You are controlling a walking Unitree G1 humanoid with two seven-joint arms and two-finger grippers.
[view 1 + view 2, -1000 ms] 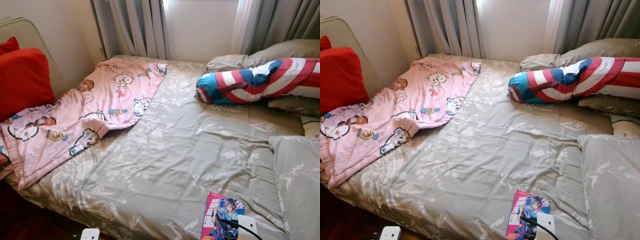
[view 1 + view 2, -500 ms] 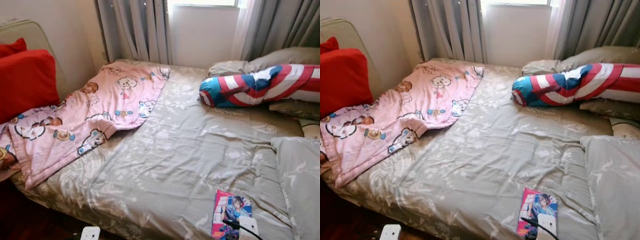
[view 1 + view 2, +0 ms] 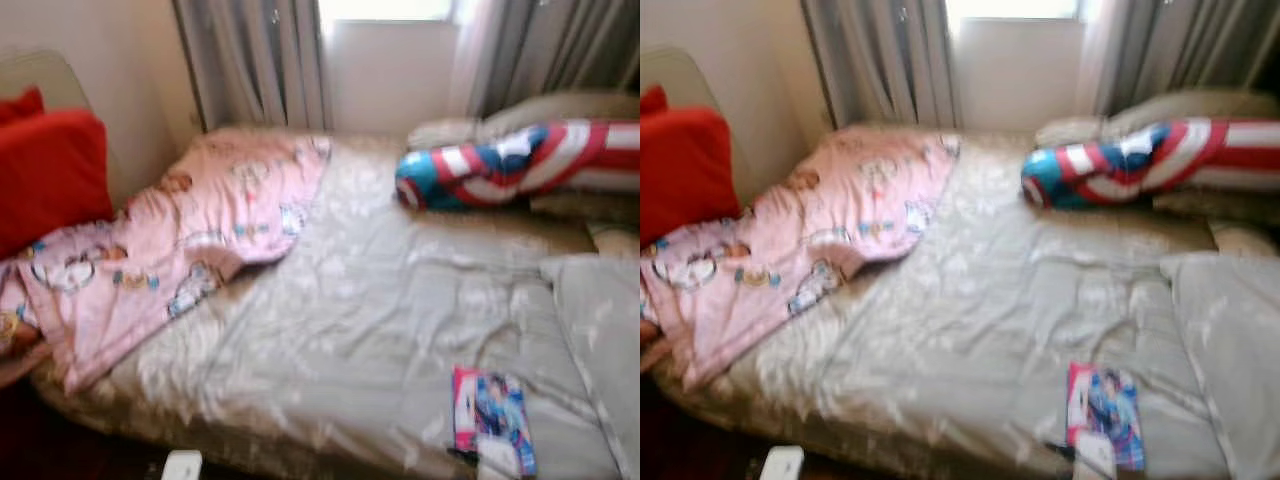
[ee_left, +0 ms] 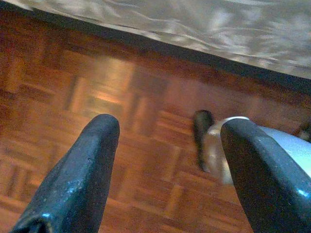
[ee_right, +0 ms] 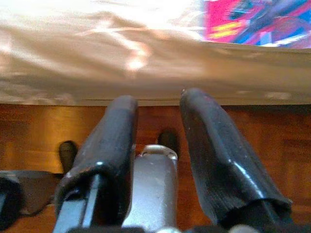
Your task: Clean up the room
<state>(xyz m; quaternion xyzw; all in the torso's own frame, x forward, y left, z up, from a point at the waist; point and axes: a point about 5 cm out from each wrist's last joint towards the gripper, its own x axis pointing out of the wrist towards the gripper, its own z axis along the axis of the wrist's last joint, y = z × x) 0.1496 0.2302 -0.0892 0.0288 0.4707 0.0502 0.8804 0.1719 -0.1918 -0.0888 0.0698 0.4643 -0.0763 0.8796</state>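
Parquet floor lies under both my wrist cameras. My left gripper hangs with its jaws wide apart, nothing between them. My right gripper hangs by the bed edge, jaws a little apart and empty, the magazine's pink cover above them. From the head (the picture is blurred) the magazine lies at about five o'clock on the beige bed, near the front edge. A grey pillow sits at three o'clock. The pink cartoon blanket spreads from nine toward eleven, with a red cushion beside it. Farther back, at two o'clock, lies the striped bolster, then grey curtains.
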